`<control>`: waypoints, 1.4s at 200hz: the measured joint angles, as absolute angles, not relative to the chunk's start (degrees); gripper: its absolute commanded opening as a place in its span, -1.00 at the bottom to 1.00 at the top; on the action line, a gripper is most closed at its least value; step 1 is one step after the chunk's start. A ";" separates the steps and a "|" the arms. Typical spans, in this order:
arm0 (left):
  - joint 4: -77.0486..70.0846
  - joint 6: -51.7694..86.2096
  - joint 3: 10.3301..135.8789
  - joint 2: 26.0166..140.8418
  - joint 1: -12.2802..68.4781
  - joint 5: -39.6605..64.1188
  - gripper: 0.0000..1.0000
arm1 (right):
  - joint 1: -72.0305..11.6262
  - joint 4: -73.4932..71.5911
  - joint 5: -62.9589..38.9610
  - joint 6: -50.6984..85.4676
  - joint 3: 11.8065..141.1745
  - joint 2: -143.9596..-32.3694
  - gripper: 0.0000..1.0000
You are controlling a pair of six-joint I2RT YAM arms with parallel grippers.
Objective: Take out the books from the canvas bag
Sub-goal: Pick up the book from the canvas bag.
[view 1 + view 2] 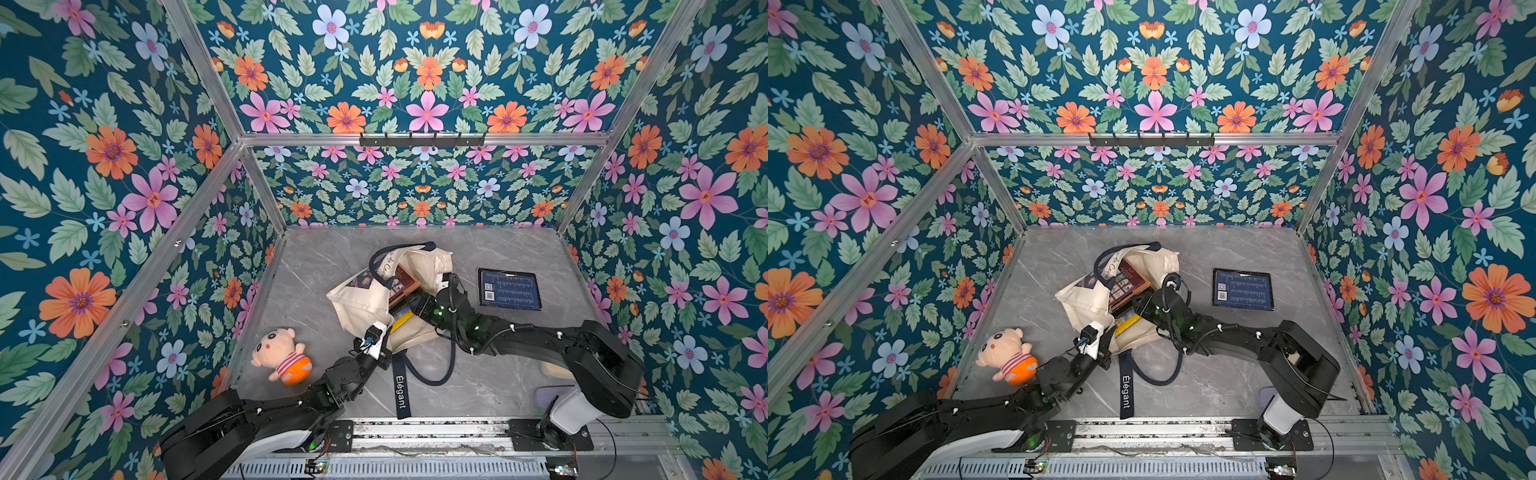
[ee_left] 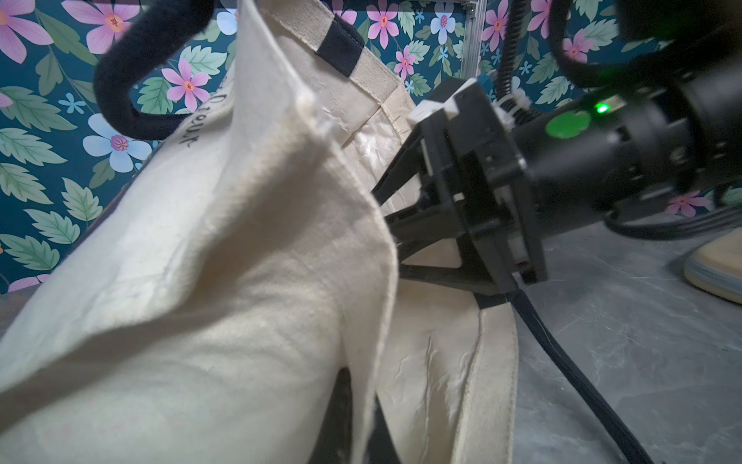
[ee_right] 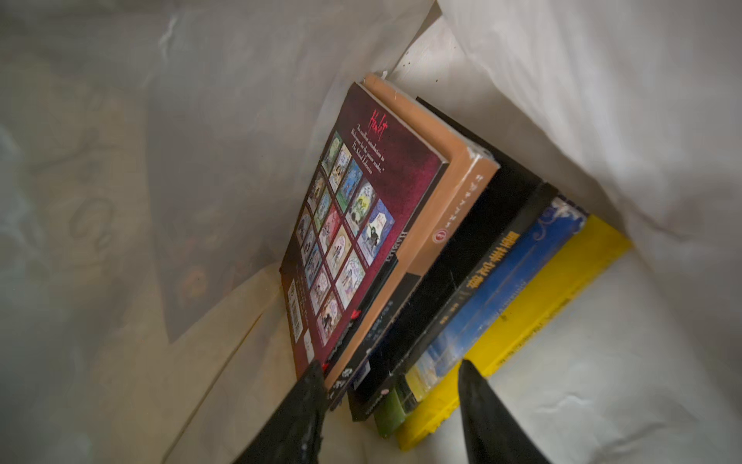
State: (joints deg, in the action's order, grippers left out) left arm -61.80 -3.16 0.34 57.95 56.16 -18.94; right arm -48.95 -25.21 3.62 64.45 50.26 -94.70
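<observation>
Top views both show the pink plush doll [image 1: 280, 353] lying near the left edge of the grey marble desk [image 1: 478, 386]. It is no part of my job, so I leave it alone.

Just right of it, my left hand [image 1: 385, 332] is pressed together on the rim of the cream canvas bag with navy strap handles [image 1: 361, 303], which lies slumped in the middle of the desk. I judge that I hold that rim up so the mouth gapes toward my other arm. The left wrist view is nearly filled with lifted canvas, which fits.

Inside the bag, the right wrist view shows the stack of thin books [image 3: 441, 261] slanting against the bag wall: a maroon one on top, then tan, black, blue and bright yellow. My right hand [image 3: 387, 401] is spread, its fingers [image 3: 305, 401] either side of the stack's near corner, one tip at the maroon cover's corner. Nothing is pinched yet. Several books lie between the fingers, probably too many for a clean take.

Toward the right edge, a dark blue book with barcodes [image 1: 509, 289] lies flat, already out and well apart from the bag.
</observation>
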 measured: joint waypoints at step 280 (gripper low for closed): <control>-60.82 -3.31 0.34 56.80 56.82 -18.09 -1.00 | -48.97 -28.10 7.64 66.81 47.70 -91.79 -0.43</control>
State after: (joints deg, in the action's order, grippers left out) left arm -60.82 -3.31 0.34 56.80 56.82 -18.09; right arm -48.97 -28.10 7.64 66.81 47.70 -91.79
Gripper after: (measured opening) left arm 0.058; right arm 0.190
